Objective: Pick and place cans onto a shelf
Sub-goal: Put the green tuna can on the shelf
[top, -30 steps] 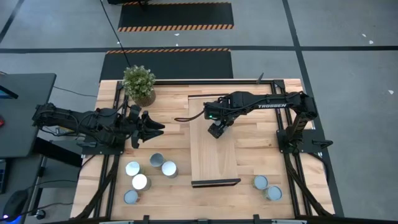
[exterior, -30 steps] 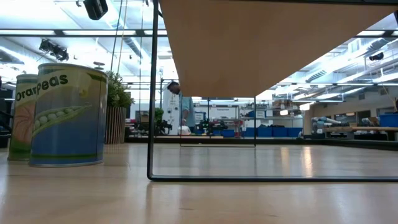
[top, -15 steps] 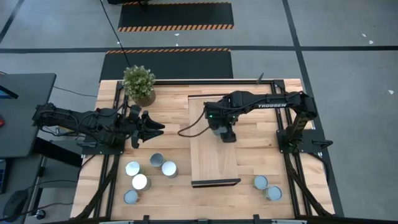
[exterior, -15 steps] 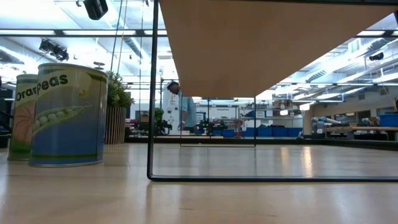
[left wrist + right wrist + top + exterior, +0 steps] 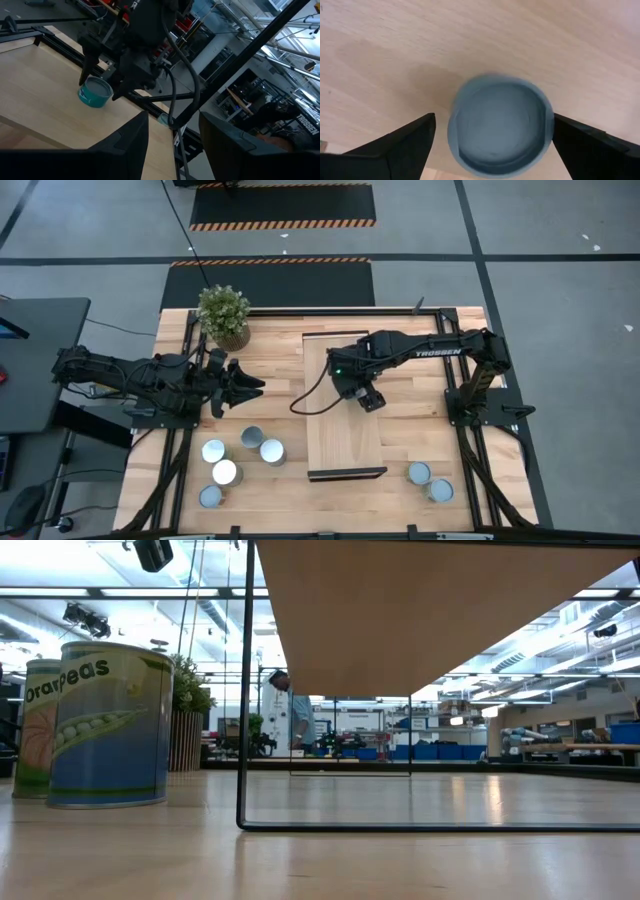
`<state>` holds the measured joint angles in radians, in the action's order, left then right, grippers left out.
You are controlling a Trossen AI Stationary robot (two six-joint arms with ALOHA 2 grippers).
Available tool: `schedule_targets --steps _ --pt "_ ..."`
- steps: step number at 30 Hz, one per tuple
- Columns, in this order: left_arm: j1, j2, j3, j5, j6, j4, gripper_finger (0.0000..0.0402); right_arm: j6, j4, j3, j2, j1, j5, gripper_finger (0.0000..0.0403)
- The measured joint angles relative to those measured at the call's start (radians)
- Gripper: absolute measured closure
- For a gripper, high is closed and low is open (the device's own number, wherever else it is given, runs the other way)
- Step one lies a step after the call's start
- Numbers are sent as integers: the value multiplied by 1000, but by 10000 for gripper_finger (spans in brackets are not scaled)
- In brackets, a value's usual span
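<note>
A small silvery metal can is seen standing on the raised light-wood shelf, near its middle, between the released jaws of the right gripper. The left gripper is parked near the tabletop's left edge, jaws partly parted, nothing held.

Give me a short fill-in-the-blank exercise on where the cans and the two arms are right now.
1. The right gripper hovers over the ____, its jaws open around a can.
2. Left of the shelf, ____ cans stand grouped on the table.
3. Right of the shelf stand ____ cans.
4. The left gripper waits beside the potted ____.

Missing words: shelf; five; two; plant
</note>
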<state>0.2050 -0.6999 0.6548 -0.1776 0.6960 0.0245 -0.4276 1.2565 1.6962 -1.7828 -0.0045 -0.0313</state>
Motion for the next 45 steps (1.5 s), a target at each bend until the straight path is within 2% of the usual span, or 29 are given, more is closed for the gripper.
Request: schedule_targets --steps 7,13,18,25,32,34,39,45 --pt "0 0 0 0 0 0 221 -20 -18 0 0 -4 5 18" --pt "0 0 0 0 0 0 221 33 -22 0 0 -5 5 56" --pt "0 0 0 0 0 0 221 143 -24 0 0 -5 -3 86" --pt "0 0 0 0 0 0 221 464 -27 2 0 -5 -11 92" --pt "0 0 0 0 0 0 221 1091 -28 3 2 -5 -38 92" --pt "0 0 0 0 0 0 221 1206 -28 3 3 -6 -38 91" --pt "0 0 0 0 0 0 221 1235 -39 1 1 -5 -52 74" --pt "0 0 0 0 0 0 221 1176 -41 -2 -3 -6 -44 25"
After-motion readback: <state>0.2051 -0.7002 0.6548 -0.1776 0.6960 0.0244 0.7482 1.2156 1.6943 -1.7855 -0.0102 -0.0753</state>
